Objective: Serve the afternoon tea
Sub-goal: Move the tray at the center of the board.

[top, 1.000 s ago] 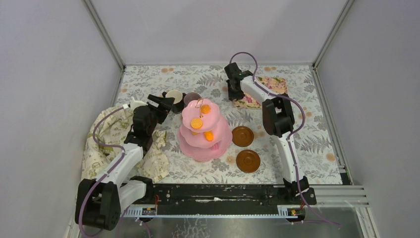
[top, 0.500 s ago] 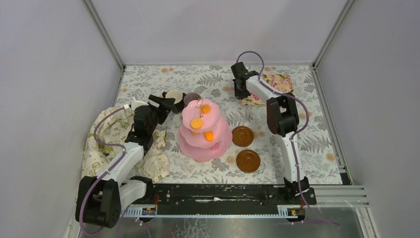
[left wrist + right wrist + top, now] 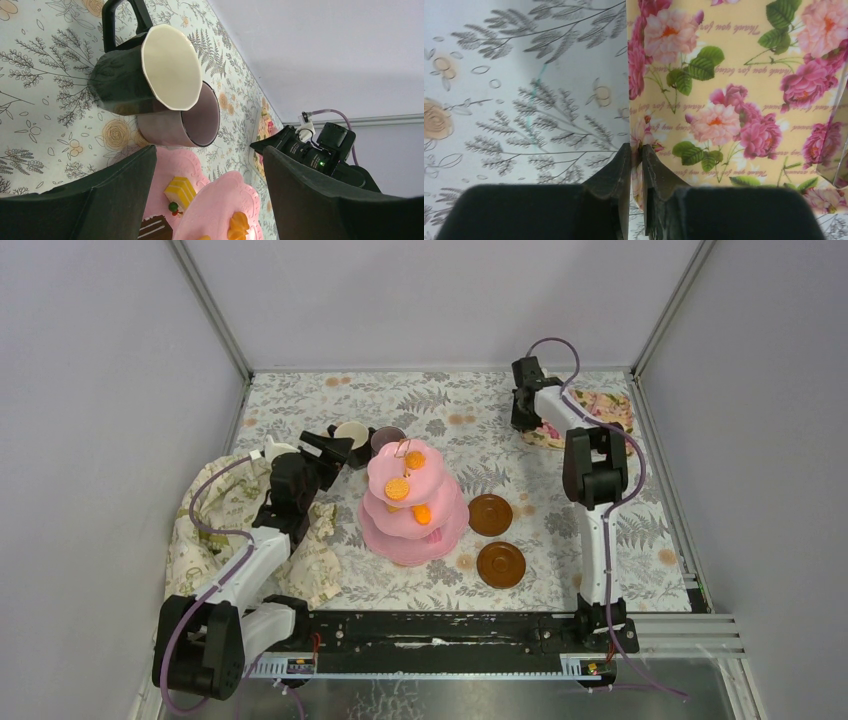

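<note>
Bright, even light; soft shadows

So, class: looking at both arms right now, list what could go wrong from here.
1. The right gripper pinches only the thin rim of the floral tray; if lifted, it may slip or swing free.
2. The left gripper is open close to the cream-lined mug and the mauve-lined mug, tight together beside the cake stand; reaching for one could knock the other or jolt the sweets.
</note>
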`<state>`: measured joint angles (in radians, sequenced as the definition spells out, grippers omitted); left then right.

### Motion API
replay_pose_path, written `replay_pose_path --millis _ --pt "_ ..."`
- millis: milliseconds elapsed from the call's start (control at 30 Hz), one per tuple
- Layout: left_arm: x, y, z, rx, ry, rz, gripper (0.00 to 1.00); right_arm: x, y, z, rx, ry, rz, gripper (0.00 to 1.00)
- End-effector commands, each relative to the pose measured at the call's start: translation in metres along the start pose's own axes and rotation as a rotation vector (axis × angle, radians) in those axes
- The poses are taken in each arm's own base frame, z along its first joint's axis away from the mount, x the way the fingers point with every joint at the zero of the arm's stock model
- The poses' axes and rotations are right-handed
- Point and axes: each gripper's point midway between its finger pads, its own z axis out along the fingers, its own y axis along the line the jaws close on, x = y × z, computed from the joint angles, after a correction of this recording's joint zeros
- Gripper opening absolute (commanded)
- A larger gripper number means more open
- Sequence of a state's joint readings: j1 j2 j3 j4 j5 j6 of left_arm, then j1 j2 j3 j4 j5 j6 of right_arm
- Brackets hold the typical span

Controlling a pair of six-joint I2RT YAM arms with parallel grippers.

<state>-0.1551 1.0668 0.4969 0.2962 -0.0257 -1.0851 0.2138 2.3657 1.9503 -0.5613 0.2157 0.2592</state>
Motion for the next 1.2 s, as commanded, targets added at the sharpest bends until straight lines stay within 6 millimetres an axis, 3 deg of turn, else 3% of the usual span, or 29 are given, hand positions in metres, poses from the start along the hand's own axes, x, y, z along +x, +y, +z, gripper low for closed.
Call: replay_pose_path --millis 0,300,500,667,1167 --pt "-0.012 -0.011 0.001 0.046 -0.046 0.012 0.84 0.003 -0.027 -0.004 0.018 0.028 0.041 0.14" --pt "-0.012 -0.014 0.003 0.054 -0.041 0.007 0.84 0.006 -0.069 -0.002 0.135 0.011 -0.025 0.12" --pt "-0.012 -0.016 0.000 0.067 -0.042 -0.005 0.84 -0.009 -0.090 0.003 0.185 -0.040 -0.102 0.10" --pt "-0.014 -0.020 -0.002 0.079 -0.046 -0.015 0.84 -0.010 -0.091 0.010 0.141 -0.062 -0.119 0.08" --pt "-0.015 -0.030 -0.005 0.119 -0.046 -0.049 0.84 0.023 -0.093 0.019 0.148 -0.028 -0.212 0.01"
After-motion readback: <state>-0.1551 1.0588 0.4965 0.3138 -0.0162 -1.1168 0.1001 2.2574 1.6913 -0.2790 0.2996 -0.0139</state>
